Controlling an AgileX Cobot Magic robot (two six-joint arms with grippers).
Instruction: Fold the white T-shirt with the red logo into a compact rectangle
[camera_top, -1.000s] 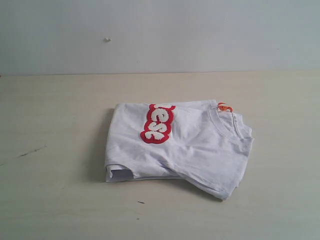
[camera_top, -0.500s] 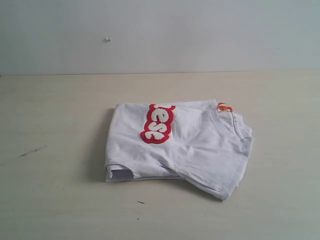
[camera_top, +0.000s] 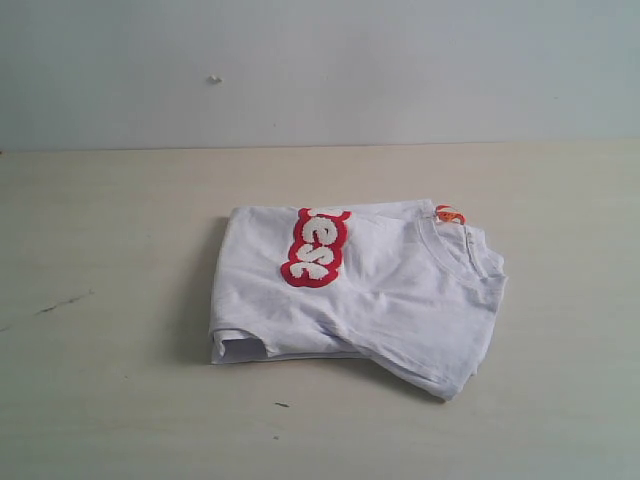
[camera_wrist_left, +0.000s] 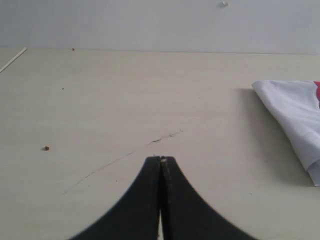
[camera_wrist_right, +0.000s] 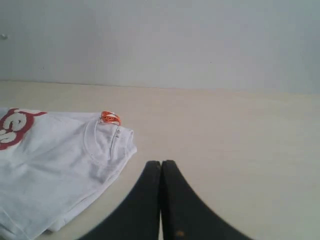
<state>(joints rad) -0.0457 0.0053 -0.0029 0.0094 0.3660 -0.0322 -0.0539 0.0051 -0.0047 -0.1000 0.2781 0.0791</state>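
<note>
The white T-shirt (camera_top: 380, 295) lies folded into a rough rectangle in the middle of the table. Part of its red logo (camera_top: 316, 248) shows on top, and the ribbed neck with an orange tag (camera_top: 449, 214) sits at its right end. The left wrist view catches one corner of the shirt (camera_wrist_left: 295, 115); my left gripper (camera_wrist_left: 161, 159) is shut, empty, above bare table away from it. In the right wrist view the collar (camera_wrist_right: 107, 140) and tag (camera_wrist_right: 110, 118) lie well beyond and left of my right gripper (camera_wrist_right: 161, 162), which is shut on nothing. Neither gripper appears in the exterior view.
The pale wooden table (camera_top: 110, 380) runs back to a plain grey wall (camera_top: 400, 70). A dark scratch (camera_top: 62, 302) marks the table left of the shirt, and a small red speck (camera_wrist_left: 46, 148) lies near the left gripper.
</note>
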